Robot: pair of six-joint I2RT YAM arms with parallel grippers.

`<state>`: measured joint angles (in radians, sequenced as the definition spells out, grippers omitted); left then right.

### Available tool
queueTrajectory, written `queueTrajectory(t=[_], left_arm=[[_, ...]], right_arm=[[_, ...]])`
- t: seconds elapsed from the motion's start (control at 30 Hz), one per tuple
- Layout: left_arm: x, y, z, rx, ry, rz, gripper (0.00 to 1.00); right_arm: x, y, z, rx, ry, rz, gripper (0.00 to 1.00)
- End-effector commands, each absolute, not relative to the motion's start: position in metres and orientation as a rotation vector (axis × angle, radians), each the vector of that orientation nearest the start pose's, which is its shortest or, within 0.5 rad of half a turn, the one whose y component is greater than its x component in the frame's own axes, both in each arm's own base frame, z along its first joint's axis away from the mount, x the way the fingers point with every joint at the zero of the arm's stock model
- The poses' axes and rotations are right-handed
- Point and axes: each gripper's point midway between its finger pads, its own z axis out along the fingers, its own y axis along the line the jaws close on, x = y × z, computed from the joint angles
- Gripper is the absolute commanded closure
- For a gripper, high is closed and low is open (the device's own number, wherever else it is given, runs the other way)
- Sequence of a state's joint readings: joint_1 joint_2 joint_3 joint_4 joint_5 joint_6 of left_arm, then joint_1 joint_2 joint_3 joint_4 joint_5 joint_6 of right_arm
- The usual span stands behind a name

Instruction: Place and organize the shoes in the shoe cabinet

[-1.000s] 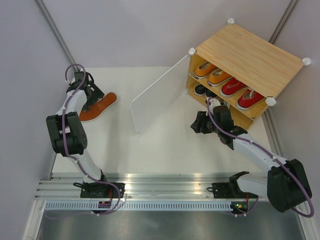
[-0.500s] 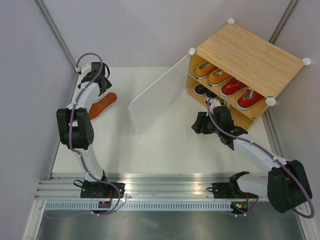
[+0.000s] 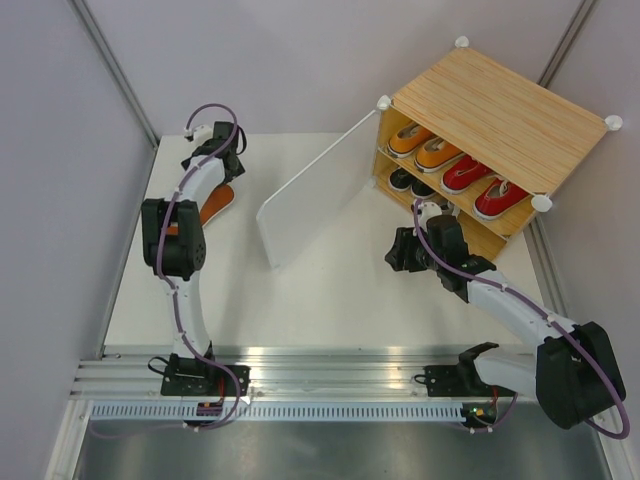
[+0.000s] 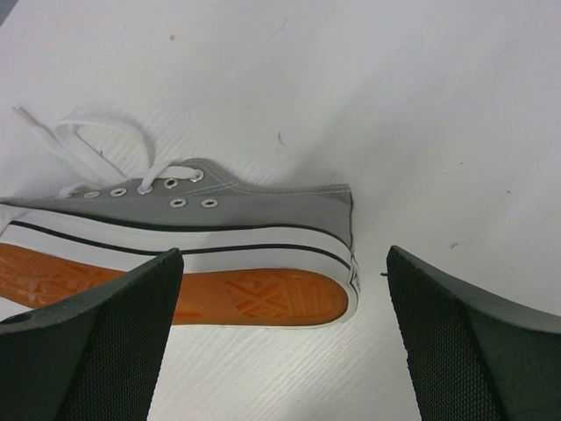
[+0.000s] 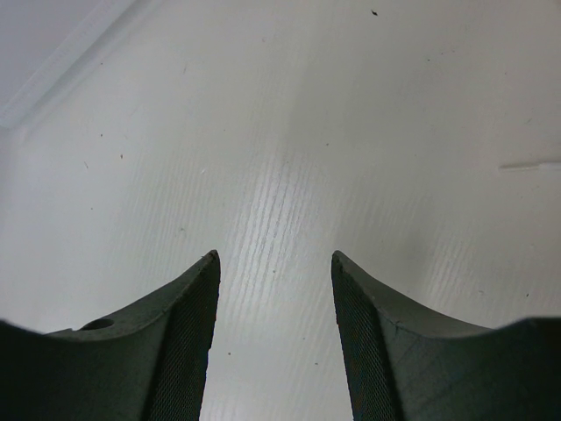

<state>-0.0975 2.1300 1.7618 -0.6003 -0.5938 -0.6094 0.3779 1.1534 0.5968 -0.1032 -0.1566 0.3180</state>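
A grey sneaker (image 4: 193,224) lies on its side on the white table, orange sole toward me, white laces loose. In the top view only its orange sole (image 3: 214,203) shows, beside the left arm. My left gripper (image 4: 282,263) is open and empty, hovering just off the shoe's heel end; in the top view this gripper (image 3: 219,152) is at the far left. The shoe cabinet (image 3: 500,105) stands at the back right with its white door (image 3: 310,190) swung open. Two orange shoes (image 3: 422,145) and two red shoes (image 3: 482,185) sit on its upper shelf, black shoes (image 3: 406,181) below. My right gripper (image 3: 399,250) is open and empty before the cabinet, over bare table (image 5: 274,259).
Grey walls close the table (image 3: 330,290) at the left and back. The open door juts out across the middle between the two arms. A metal rail (image 3: 330,365) runs along the near edge.
My left arm has swung right and toward the back, from the left of the grey shoe to beyond its heel end. The shoe and the right arm have stayed about where they were.
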Motion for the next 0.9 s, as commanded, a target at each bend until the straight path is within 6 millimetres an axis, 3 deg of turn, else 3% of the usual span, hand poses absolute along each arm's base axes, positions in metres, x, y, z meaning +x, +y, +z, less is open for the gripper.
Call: queueTrajectory(t=[0.0, 0.1, 0.3, 0.4, 0.67, 0.83, 0.87], left_arm=[[0.532, 0.023, 0.104, -0.745, 2.209, 0.431, 0.0], [0.529, 0.016, 0.092, -0.705, 2.259, 0.435, 0.0], [0.509, 0.021, 0.066, -0.657, 2.361, 0.521, 0.05], [0.505, 0.022, 0.069, -0.63, 2.389, 0.542, 0.08], [0.455, 0.021, 0.066, -0.566, 2.502, 0.538, 0.21], [0.417, 0.018, 0.062, -0.568, 2.556, 0.514, 0.22], [0.413, 0.018, 0.07, -0.569, 2.542, 0.503, 0.22]], right_arm=[[0.286, 0.155, 0.096, -0.175, 2.261, 0.526, 0.41], [0.285, 0.156, 0.095, -0.172, 2.268, 0.532, 0.41], [0.286, 0.157, 0.092, -0.18, 2.278, 0.537, 0.41], [0.285, 0.161, 0.089, -0.186, 2.292, 0.556, 0.41], [0.283, 0.162, 0.086, -0.189, 2.299, 0.567, 0.41], [0.283, 0.166, 0.084, -0.191, 2.307, 0.592, 0.41], [0.283, 0.166, 0.083, -0.188, 2.309, 0.596, 0.41]])
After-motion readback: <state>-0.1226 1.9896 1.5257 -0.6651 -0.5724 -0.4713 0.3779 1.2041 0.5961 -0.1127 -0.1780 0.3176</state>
